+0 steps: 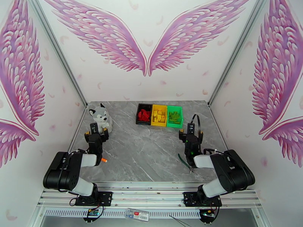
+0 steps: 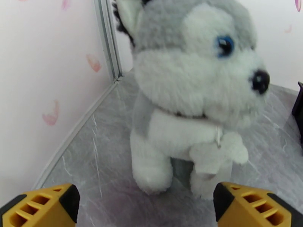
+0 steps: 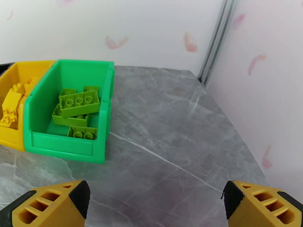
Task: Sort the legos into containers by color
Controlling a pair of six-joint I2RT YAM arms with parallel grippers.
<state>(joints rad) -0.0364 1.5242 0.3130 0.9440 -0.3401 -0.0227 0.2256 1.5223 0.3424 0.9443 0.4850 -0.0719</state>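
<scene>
R gripper (image 3: 155, 203) sat low in frame, jaws wide apart w/ nothing btwn them; yellow fingertips (image 3: 49, 207) w/ black pads showed at both bottom corners. Ahead, left of ctr, green bin (image 3: 62, 147) stood on grey marble table (image 3: 178, 133), holding several lime-green legos (image 3: 79, 102), piled, most hollow side up. Yellow bin (image 3: 9, 140) touched its left side, w/ yellow legos (image 3: 10, 106) inside. White wall (image 3: 113, 23) w/ pink feather marks ran behind; metal corner post (image 3: 214, 42) stood at back right.
</scene>
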